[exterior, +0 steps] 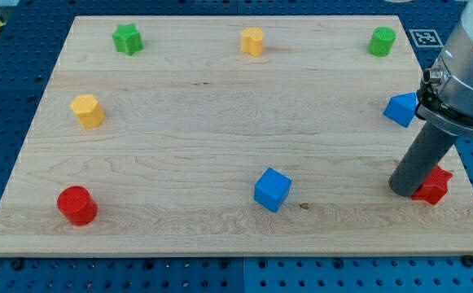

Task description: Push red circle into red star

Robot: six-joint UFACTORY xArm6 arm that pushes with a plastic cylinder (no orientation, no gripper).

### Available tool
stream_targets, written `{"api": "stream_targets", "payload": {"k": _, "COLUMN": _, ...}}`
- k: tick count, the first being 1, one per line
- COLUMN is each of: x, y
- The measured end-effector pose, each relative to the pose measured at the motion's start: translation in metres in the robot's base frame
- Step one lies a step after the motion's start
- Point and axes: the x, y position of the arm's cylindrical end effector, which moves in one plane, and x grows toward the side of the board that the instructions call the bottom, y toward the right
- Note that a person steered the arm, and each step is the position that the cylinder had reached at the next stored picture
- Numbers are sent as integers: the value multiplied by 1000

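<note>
The red circle (77, 205) lies at the view's bottom left of the wooden board. The red star (434, 185) lies at the bottom right, partly hidden behind my rod. My tip (405, 192) rests on the board right at the star's left side, seemingly touching it. The tip is far to the right of the red circle, almost the whole board width away.
A blue cube (272, 189) sits bottom centre between circle and star. A blue block (400, 109) is at the right edge above my rod. A green star (127, 38), yellow blocks (253, 41) (87, 111) and a green block (382, 41) lie along the top and left.
</note>
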Motion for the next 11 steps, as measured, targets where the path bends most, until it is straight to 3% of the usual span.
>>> {"api": "stream_targets", "payload": {"k": 2, "x": -7, "y": -11}}
{"api": "stream_targets", "payload": {"k": 3, "x": -30, "y": -53}}
{"api": "stream_targets", "payload": {"k": 5, "x": -46, "y": -202}}
{"api": "stream_targets", "payload": {"k": 8, "x": -31, "y": -455}}
{"api": "stream_targets", "payload": {"k": 9, "x": 6, "y": -484}}
{"api": "stream_targets", "payload": {"k": 10, "x": 35, "y": -468}}
{"api": "stream_targets", "payload": {"k": 11, "x": 35, "y": -422}}
